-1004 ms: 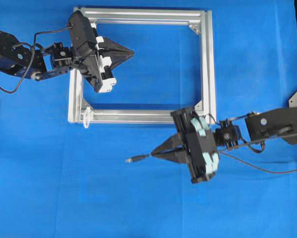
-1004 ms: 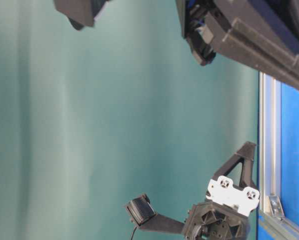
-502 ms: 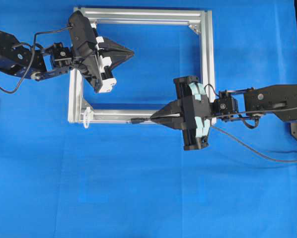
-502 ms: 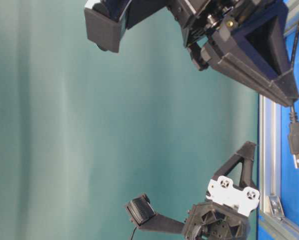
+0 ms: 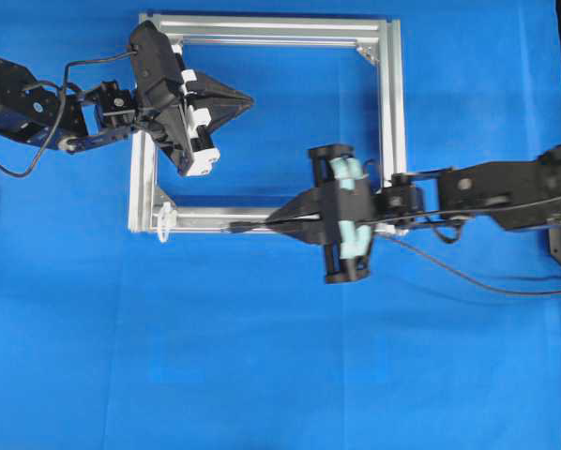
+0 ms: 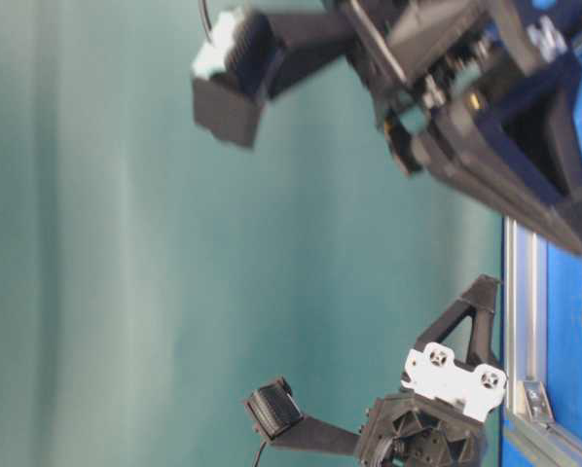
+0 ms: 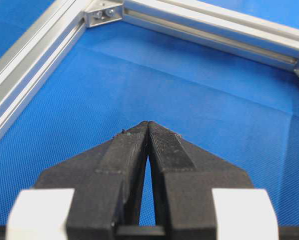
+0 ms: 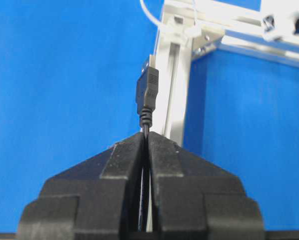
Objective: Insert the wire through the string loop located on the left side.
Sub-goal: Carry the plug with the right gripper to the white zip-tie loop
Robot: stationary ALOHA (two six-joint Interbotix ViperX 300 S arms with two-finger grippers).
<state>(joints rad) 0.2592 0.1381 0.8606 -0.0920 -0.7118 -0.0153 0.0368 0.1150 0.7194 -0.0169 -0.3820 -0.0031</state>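
Here the right gripper [image 5: 273, 220] is clenched on the wire [image 8: 147, 95], pinching the cable just behind its plug so that the plug sticks straight out ahead of the fingertips. In the overhead view the plug lies over the near rail of the aluminium frame [image 5: 391, 112], its long axis running along that rail and pointing toward the frame's near-left corner. The string loop [image 5: 165, 223] hangs at that corner, so it lies dead ahead of the plug along the rail, with a stretch of bare rail between them. From the right wrist view the loop [image 8: 150, 15] shows as a thin white curve just above and slightly right of the plug's metal tip, near but not yet touching. The left gripper [image 5: 249, 97] is pressed shut on nothing and hovers inside the frame near its far-left side, off the line of approach. The right arm is judged the one to finish: it seems to need a straight push along the rail, with a small sideways correction so the tip meets the loop's opening.
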